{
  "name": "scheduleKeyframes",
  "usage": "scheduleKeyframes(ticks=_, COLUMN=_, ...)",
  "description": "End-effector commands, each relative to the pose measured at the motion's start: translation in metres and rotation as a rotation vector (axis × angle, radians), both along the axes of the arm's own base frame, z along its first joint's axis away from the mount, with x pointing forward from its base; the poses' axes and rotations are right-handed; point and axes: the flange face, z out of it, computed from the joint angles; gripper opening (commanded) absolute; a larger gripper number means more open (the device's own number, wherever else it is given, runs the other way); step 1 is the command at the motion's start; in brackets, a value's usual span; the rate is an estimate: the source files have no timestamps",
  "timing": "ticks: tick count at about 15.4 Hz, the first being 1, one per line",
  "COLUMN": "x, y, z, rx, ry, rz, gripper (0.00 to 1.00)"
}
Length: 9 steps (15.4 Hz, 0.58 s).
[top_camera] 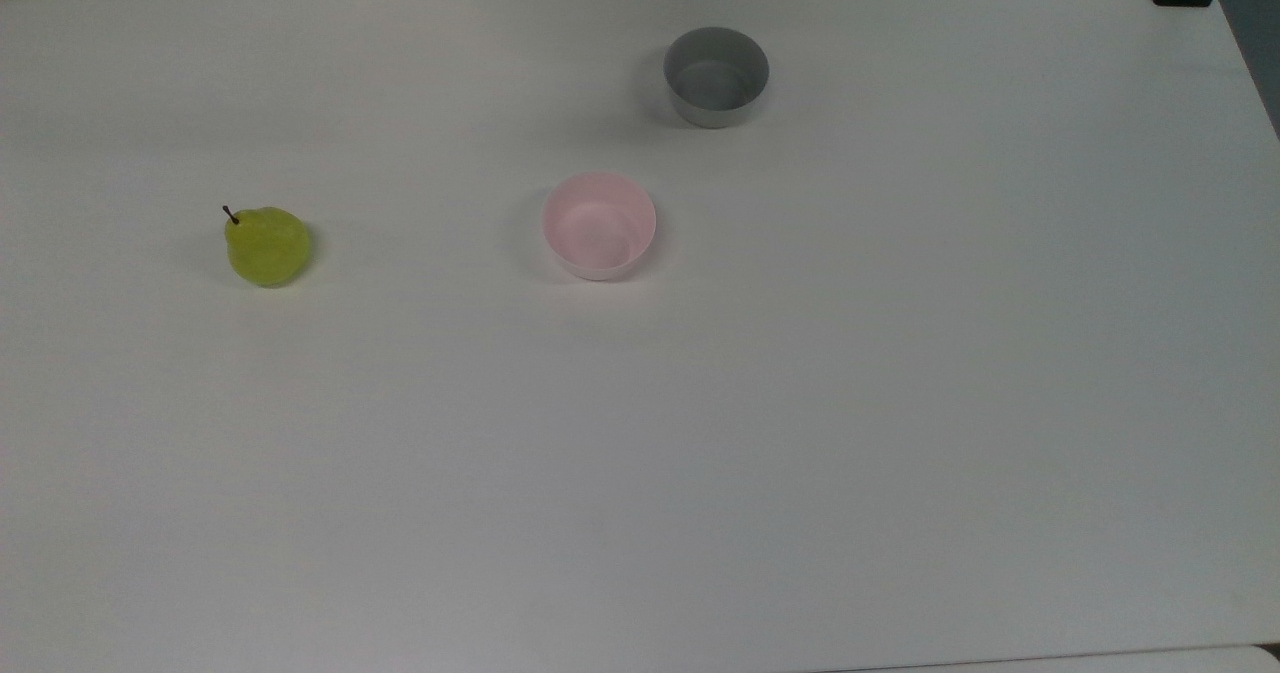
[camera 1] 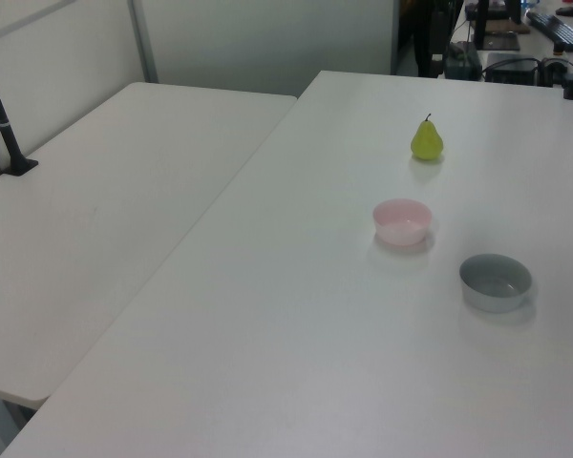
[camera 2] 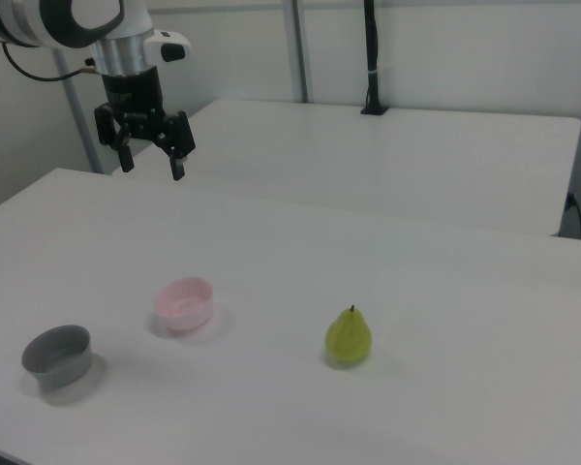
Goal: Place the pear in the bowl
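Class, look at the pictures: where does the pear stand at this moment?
The pear stands upright on the white table, at the top view's left, apart from the pink bowl, its nearest neighbour; the grey bowl lies farther off.

Pear (top_camera: 268, 246) (camera 1: 427, 141) (camera 2: 349, 338): small, yellow-green, plump, short dark stem; stands upright on white table (top_camera: 640, 433), stem up, nothing touching it. Bowl (top_camera: 599, 225) (camera 1: 401, 220) (camera 2: 184, 303): pale pink, round, smooth straight sides, sits upright, mouth up, inside bare. Pear well apart from bowl, off toward top view's left of bowl, toward right view's right of bowl; in left view, beyond bowl, further up table. Bowl a bit wider than pear.
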Motion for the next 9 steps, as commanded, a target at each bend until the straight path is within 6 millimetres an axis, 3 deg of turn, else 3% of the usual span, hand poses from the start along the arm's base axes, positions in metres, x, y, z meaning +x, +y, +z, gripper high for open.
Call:
scheduleKeyframes(ticks=1, x=-0.0030, y=-0.0009, z=-0.0004, rx=0.002, ry=-0.008, rz=0.009, gripper=1.00)
scheduleKeyframes(ticks=9, x=-0.0041, y=-0.0009, z=-0.0001, rx=0.002, ry=-0.003, rz=0.009, gripper=1.00)
